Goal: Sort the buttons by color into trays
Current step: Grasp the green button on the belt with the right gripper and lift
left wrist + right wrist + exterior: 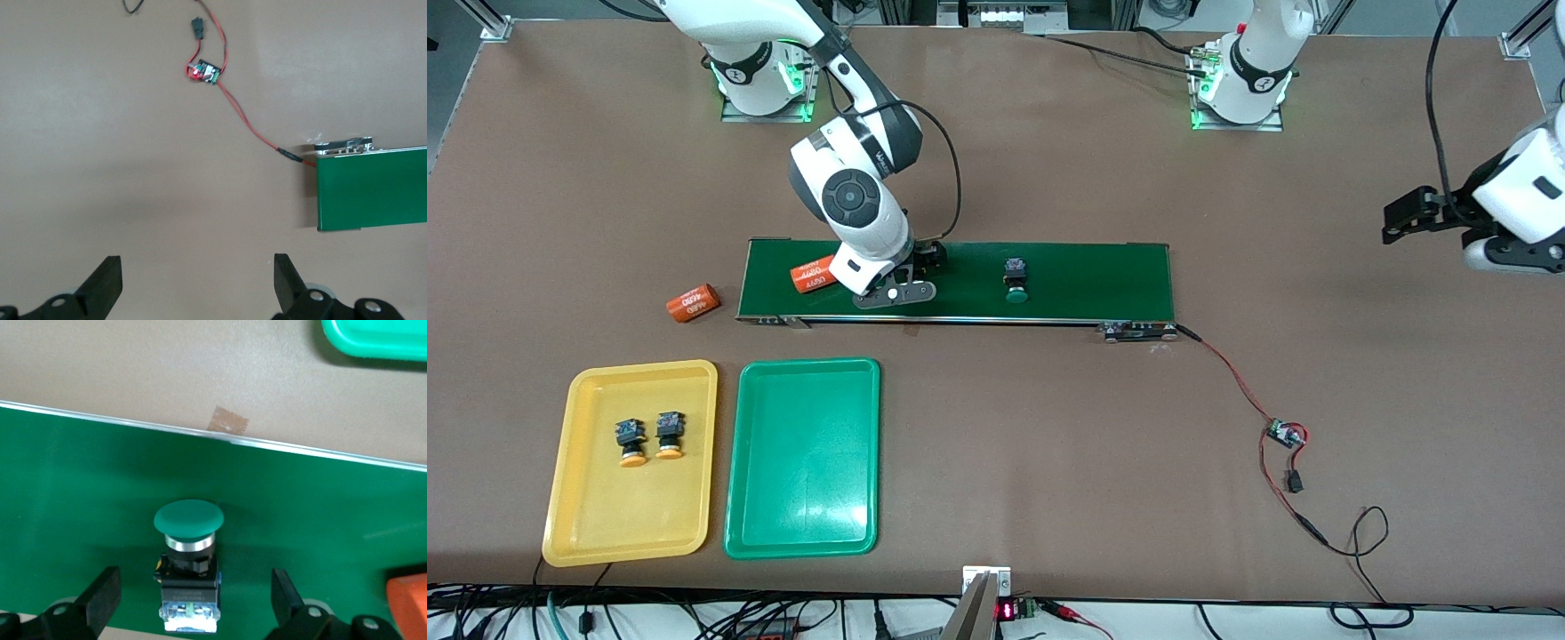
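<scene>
My right gripper (927, 260) is low over the dark-green belt (1085, 267), open, with its fingers on either side of a green-capped button (189, 553) lying on the belt (67, 520). The fingers (100, 600) do not touch it, and the arm hides this button in the front view. A second green button (1016, 280) lies on the belt toward the left arm's end. Two yellow-orange buttons (631, 442) (669, 436) lie in the yellow tray (587, 516). The green tray (800, 498) beside it holds nothing. My left gripper (1400, 222) waits open over bare table (198, 293).
One orange "4680" cylinder (814, 274) lies on the belt next to my right gripper (193, 607), another (694, 302) on the table off the belt's end. A small circuit board (1285, 434) with red wire runs from the belt's other end. The green tray's corner (373, 340) shows in the right wrist view.
</scene>
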Robot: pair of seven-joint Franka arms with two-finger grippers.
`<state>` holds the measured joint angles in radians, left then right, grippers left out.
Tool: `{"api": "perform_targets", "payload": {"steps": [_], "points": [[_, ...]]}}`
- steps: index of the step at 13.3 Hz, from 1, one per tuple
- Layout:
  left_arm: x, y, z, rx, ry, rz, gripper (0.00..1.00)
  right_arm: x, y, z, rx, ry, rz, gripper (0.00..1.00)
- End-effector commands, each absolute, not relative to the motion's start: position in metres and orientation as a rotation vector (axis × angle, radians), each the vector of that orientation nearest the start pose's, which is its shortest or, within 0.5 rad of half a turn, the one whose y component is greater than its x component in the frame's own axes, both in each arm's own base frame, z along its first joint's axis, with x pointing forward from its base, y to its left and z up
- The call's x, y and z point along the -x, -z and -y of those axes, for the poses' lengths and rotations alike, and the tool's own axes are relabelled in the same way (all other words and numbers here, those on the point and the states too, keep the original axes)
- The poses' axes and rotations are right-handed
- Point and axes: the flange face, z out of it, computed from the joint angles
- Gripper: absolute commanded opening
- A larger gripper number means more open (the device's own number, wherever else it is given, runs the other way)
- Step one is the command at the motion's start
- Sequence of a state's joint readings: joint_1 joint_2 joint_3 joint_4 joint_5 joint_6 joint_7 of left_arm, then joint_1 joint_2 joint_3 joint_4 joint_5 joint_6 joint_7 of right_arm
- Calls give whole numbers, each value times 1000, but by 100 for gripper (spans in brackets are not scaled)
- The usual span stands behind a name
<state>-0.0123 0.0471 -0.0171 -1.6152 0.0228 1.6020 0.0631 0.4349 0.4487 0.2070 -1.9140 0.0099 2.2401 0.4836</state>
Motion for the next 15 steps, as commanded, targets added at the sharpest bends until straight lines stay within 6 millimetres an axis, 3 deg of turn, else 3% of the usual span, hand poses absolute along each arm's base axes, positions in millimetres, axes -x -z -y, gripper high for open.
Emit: {"api": "perform_targets", "payload": {"steps": [1,3,5,6,7,9,11,15], "points": [[-552,-585,15,3104,-46,-169,100,-489,-247,-355,3114,-239,211,100],[-553,-583,11,3106,-54,-166,100,-485,-241,-351,3121,-262,209,99],[-553,-583,12,3105,-56,-162,100,-488,-240,-344,3124,-268,193,66],[-552,-583,12,3105,-65,-159,100,-488,-242,-343,3126,-273,164,35],[-551,-581,13,3105,-84,-161,100,-489,-243,-342,3128,-272,139,21],[-551,-582,16,3104,-80,-173,100,-492,-247,-340,3126,-264,125,9],[-550,-582,17,3104,-84,-173,100,-498,-251,-336,3121,-249,106,6],[-550,-583,19,3103,-84,-178,100,-552,-292,-308,3079,-99,46,5]]}}
